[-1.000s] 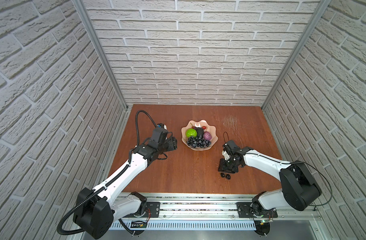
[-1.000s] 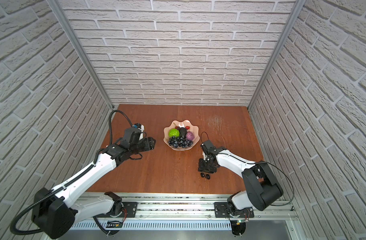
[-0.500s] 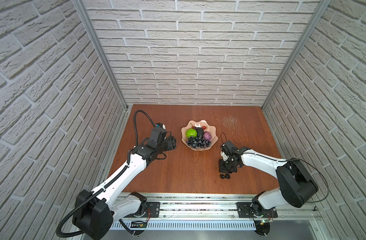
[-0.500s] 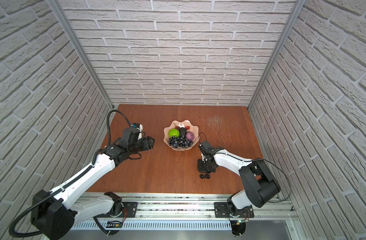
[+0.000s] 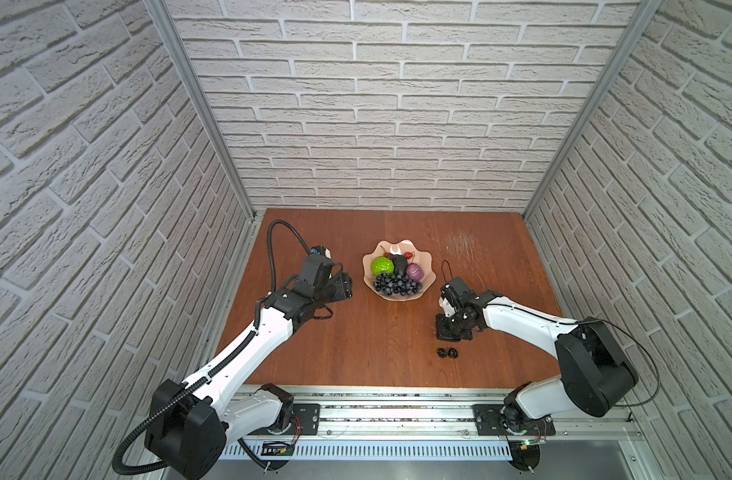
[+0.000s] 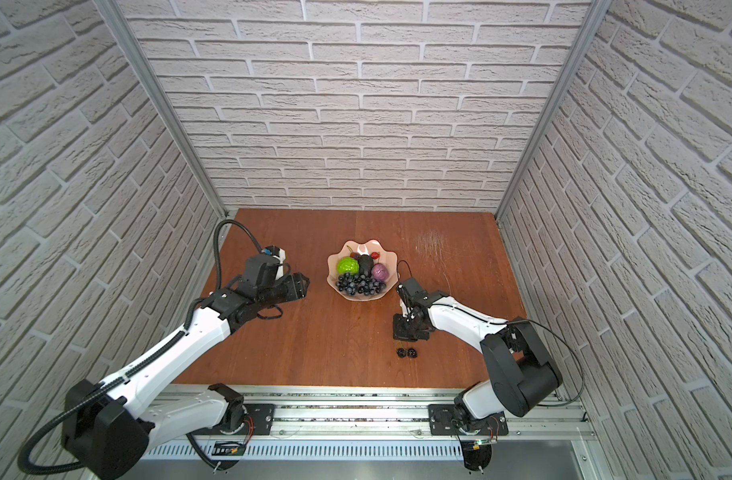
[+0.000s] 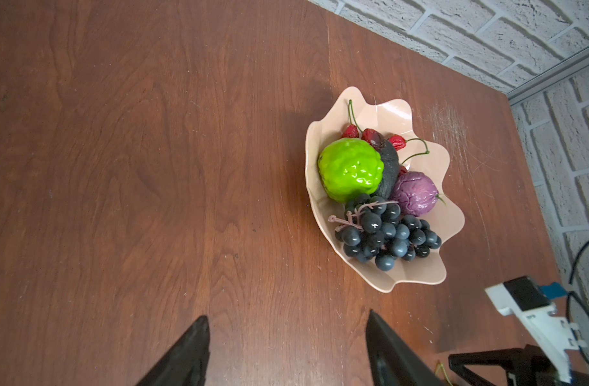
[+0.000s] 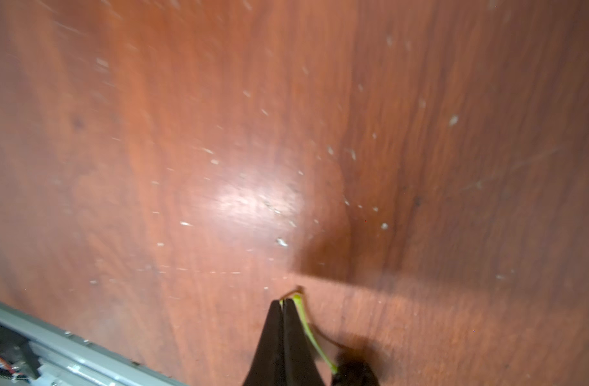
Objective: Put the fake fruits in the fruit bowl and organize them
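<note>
Fruit bowl [image 5: 427,277] stands toward the back middle of the biggest thing, a brown wood-grain table [image 5: 356,340] with a pale scuffed patch [image 5: 460,246] behind the bowl to its right. The white-and-black left arm [image 5: 268,328] reaches in from the bowl's left, and the right arm [image 5: 522,322] from its right. The bowl is glossy pale pink, wide and shallow, with a wavy rim.

The left claw [image 7: 286,315] hangs beside the bowl's left edge, apart from it, its black tapered fingers spread wide around nothing. The right claw [image 8: 282,302] points down at the table in front of the bowl and to its right. Its tips are pressed together, just beside the cherries' thin yellow-green stem [image 8: 311,334].

Inside the bowl, round blue-black grapes [image 7: 386,234] fill the front. Behind them are a shiny bumpy green ball [image 7: 350,170] on the left, a matte black avocado [image 7: 388,167] in the middle and a wrinkled purple fruit [image 7: 415,194] on the right. Small red fruits [image 7: 398,142] with curved green stems lie at the back.

Both top views show the cherries as a dark, bumpy, touching pair on the table in front of the bowl. The right wrist view shows only one blurred dark cherry, but it also shows the stem
</note>
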Controlling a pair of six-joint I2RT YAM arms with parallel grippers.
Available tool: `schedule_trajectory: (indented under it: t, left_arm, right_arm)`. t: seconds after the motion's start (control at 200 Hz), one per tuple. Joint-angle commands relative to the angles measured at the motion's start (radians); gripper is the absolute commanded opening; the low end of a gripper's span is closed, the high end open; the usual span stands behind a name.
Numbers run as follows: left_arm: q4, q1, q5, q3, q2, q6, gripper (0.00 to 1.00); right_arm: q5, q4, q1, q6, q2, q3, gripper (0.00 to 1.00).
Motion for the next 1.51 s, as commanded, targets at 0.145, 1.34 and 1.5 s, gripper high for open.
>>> schedule_trajectory:
  t: [0.145,1.34,1.5]
  left_arm:
    - [-0.008,0.008,-0.019,0.016,-0.007,-0.001,0.73]
    - [0.003,0.010,-0.015,0.016,0.016,-0.002,0.74]
    - [0.001,0.011,-0.011,0.018,0.021,-0.004,0.74]
  right_arm:
    - [-0.010,-0.077,0.007,-0.050,-0.050,0.066,0.07]
    - [0.111,-0.173,0.143,-0.159,0.152,0.039,0.40]
    - [0.101,-0.137,0.143,-0.148,0.168,0.018,0.27]
